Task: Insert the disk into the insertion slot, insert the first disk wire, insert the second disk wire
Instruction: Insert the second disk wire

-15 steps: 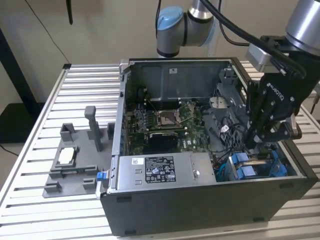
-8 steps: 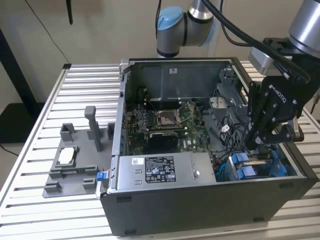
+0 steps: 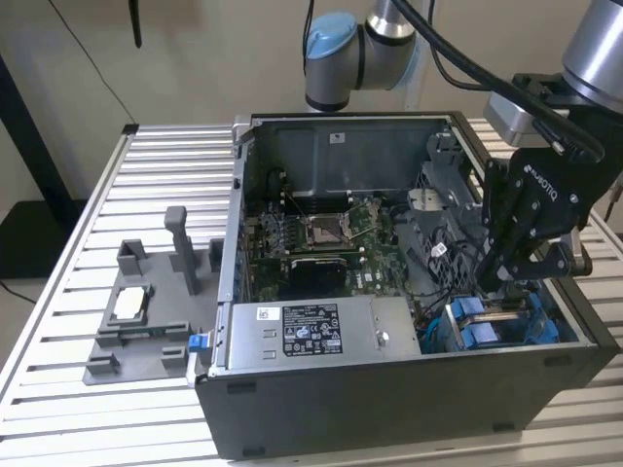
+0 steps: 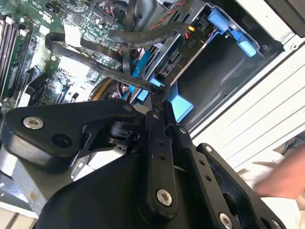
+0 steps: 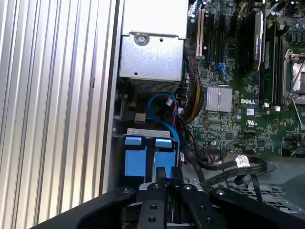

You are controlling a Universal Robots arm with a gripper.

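Note:
The disk (image 4: 188,55) sits in the drive bay at the case's front corner on the exterior view's right, its blue carrier frame (image 3: 487,326) showing. The carrier's blue tabs (image 5: 143,160) face the first wrist view. My gripper (image 3: 498,282) hangs just above that bay. In the second wrist view the gripper (image 4: 161,98) is shut on the end of a flat black disk wire (image 4: 95,64), right beside the disk's connector edge. That wire loops back over the motherboard. In the first wrist view the gripper (image 5: 167,175) stands over the blue tabs.
The open computer case (image 3: 389,399) stands on a slatted metal table (image 3: 68,282). A grey fixture (image 3: 146,331) holding a small silver chip lies at the exterior view's left. More black cables (image 5: 228,167) lie next to the bay. A blurred pinkish shape (image 4: 286,176) shows outside the case.

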